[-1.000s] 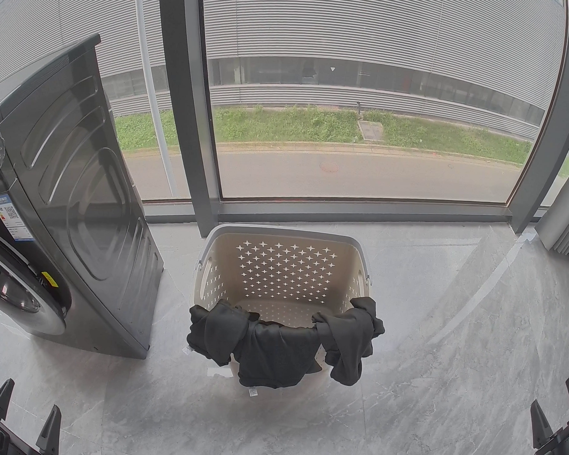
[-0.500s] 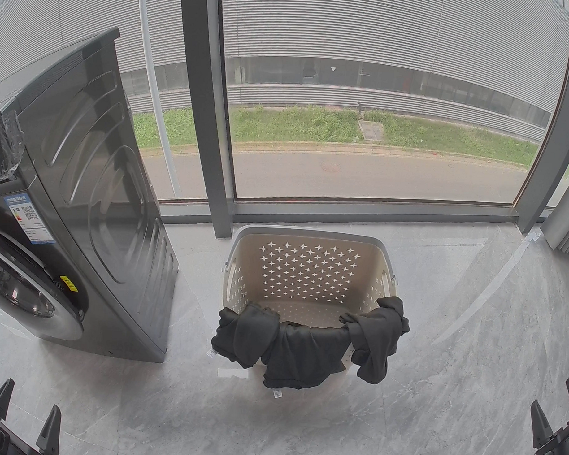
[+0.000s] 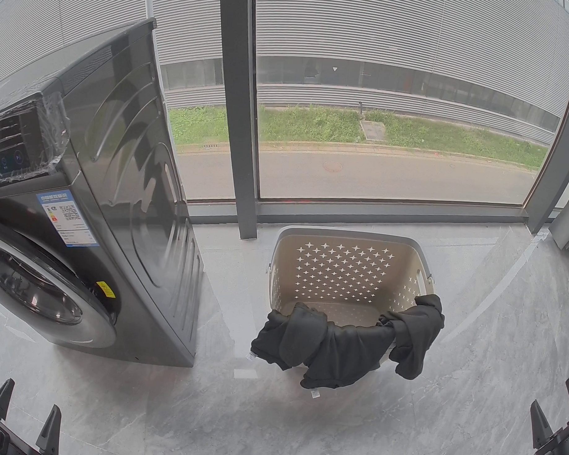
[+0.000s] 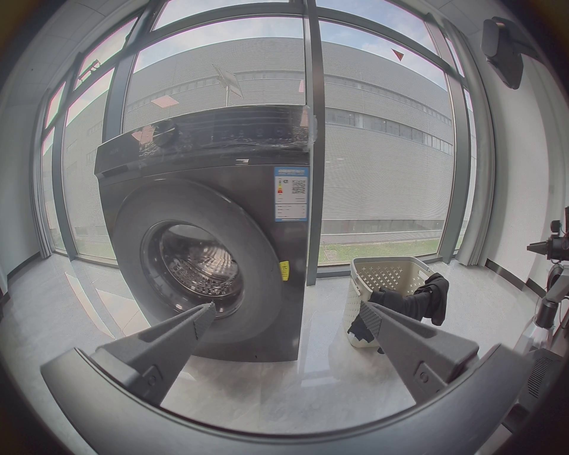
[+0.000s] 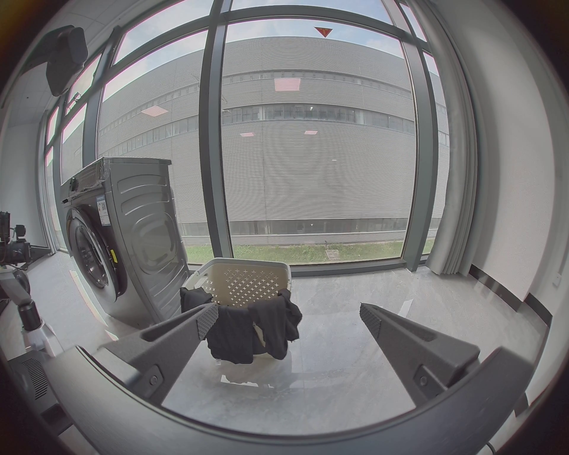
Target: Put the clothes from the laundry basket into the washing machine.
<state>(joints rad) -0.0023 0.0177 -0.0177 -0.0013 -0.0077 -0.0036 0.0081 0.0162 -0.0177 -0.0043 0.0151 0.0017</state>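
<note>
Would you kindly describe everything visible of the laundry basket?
The laundry basket is cream plastic, rectangular with rounded corners, its walls pierced by star-shaped holes. It stands upright on the grey floor near the window, to the right of the washing machine and apart from it. Dark clothes hang over its near rim.

Grey marble floor (image 3: pixel 466 343), tall windows (image 3: pixel 393 117), perhaps a curtain (image 3: pixel 568 222)

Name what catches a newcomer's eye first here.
Dark clothes hang over the near rim of a pale laundry basket that stands on the marble floor by the big window. To the basket's left looms a tall dark washing machine.
</note>
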